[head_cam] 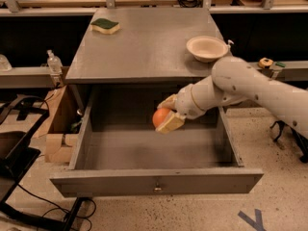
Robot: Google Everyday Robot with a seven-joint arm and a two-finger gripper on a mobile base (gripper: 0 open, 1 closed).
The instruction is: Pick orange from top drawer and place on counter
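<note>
The orange is held between the fingers of my gripper, which is shut on it. It hangs above the middle of the open top drawer, a little below the level of the counter. My white arm reaches in from the right. The drawer's front panel with its small knob faces me. The drawer floor under the orange is bare.
A white bowl sits at the counter's right edge, close above my arm. A green-and-yellow sponge lies at the counter's back left. A cardboard box and cables stand on the floor to the left. A wooden bench runs behind.
</note>
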